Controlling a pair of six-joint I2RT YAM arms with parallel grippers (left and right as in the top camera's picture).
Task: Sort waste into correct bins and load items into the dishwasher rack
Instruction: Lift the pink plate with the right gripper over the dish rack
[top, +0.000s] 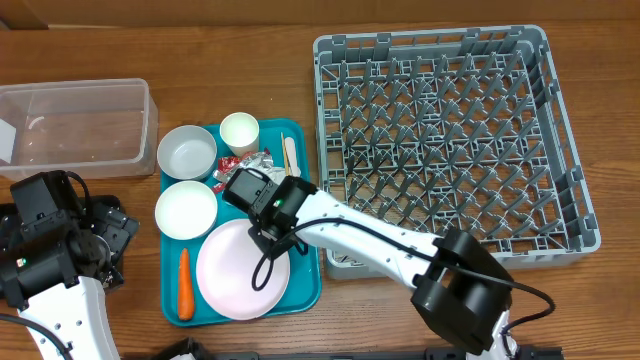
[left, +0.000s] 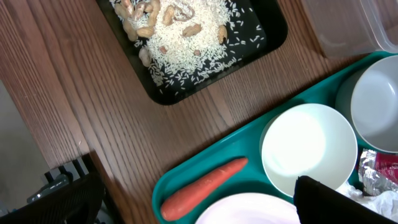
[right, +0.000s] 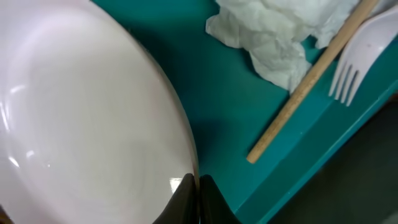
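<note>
My right gripper (right: 199, 196) is shut on the right rim of the pale pink plate (right: 81, 124), which I am lifting off the teal tray (top: 310, 290). Beside it lie a crumpled napkin (right: 280, 37), a wooden stick (right: 311, 81) and a white fork (right: 364, 56). The tray also holds a carrot (top: 184, 284), a white bowl (top: 186, 209), a grey bowl (top: 187, 152), a cup (top: 239, 131) and a foil wrapper (top: 245, 163). My left gripper (left: 201, 199) hangs open left of the tray. The black bin (left: 193, 43) holds rice and nuts.
The grey dishwasher rack (top: 450, 140) stands right of the tray with nothing in it. The clear tub (top: 75, 128) sits at the far left. My left arm hides the black bin in the overhead view.
</note>
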